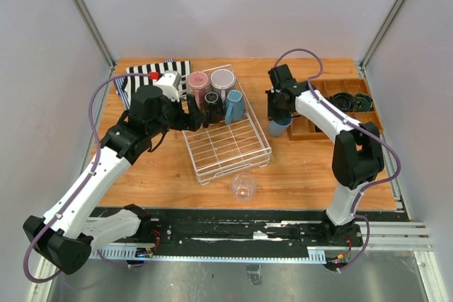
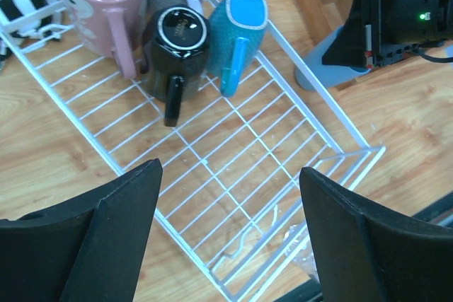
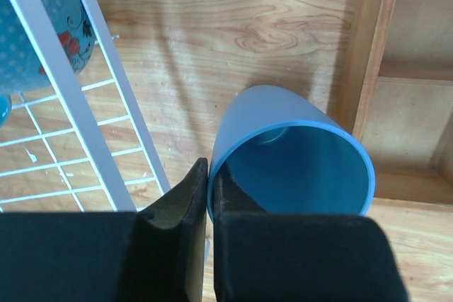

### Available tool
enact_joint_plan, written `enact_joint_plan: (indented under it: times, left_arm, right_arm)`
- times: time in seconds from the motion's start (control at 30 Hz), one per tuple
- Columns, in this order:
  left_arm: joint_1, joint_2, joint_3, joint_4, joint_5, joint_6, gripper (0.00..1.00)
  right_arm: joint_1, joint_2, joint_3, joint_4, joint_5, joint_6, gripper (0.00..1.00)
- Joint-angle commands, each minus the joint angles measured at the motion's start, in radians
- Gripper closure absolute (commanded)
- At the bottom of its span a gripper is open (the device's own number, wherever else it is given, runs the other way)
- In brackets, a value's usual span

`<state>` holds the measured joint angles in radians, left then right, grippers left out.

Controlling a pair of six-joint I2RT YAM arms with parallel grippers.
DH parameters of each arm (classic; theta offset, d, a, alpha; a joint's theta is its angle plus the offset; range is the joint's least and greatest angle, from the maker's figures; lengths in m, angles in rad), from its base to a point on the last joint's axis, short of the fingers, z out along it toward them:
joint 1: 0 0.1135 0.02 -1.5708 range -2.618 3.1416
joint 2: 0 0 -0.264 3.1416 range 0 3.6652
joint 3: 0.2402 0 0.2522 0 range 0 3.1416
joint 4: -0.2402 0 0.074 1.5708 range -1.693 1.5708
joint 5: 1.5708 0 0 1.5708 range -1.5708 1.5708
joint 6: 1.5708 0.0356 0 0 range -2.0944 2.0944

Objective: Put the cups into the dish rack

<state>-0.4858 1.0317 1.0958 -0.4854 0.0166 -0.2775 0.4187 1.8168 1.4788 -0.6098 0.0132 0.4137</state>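
The white wire dish rack (image 1: 230, 143) lies mid-table. At its far end stand a pink mug (image 1: 197, 84), a grey-lilac cup (image 1: 222, 79), a dark mug (image 1: 212, 104) and a blue mug (image 1: 234, 106). A clear glass (image 1: 243, 186) stands on the table in front of the rack. My right gripper (image 3: 210, 189) is shut on the rim of a light blue tumbler (image 3: 297, 153), one finger inside and one outside, just right of the rack's side rail (image 3: 44, 54). My left gripper (image 2: 228, 169) hangs open and empty over the rack's grid (image 2: 233, 153), near the dark mug (image 2: 177, 40).
A brown wooden compartment tray (image 1: 340, 104) with dark round items sits at the right, right behind the tumbler (image 1: 279, 126). A black-and-white striped cloth (image 1: 152, 72) lies at the back left.
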Motion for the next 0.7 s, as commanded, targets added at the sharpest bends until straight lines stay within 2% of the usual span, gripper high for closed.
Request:
enact_joint_plan:
  times: [0.0, 0.17, 0.3, 0.4, 0.53, 0.67]
  left_arm:
    - [0.003, 0.012, 0.031, 0.018, 0.129, -0.069, 0.16]
    - [0.001, 0.015, -0.023, 0.123, 0.260, -0.212, 0.04]
    - [0.001, 0.028, -0.087, 0.265, 0.372, -0.369, 0.01]
    - [0.003, 0.040, -0.149, 0.393, 0.430, -0.514, 0.00]
    - [0.002, 0.080, -0.224, 0.597, 0.517, -0.694, 0.00]
    - [0.002, 0.124, -0.260, 0.778, 0.544, -0.838, 0.00]
  right_arm:
    - [-0.010, -0.117, -0.017, -0.060, 0.035, -0.060, 0.99]
    - [-0.076, -0.272, -0.010, -0.084, -0.054, -0.063, 0.99]
    - [-0.185, -0.397, -0.033, -0.036, -0.285, -0.001, 0.99]
    - [-0.253, -0.497, -0.116, 0.106, -0.487, 0.094, 0.99]
    - [-0.283, -0.587, -0.235, 0.346, -0.703, 0.286, 0.99]
    - [-0.283, -0.610, -0.328, 0.558, -0.831, 0.458, 0.99]
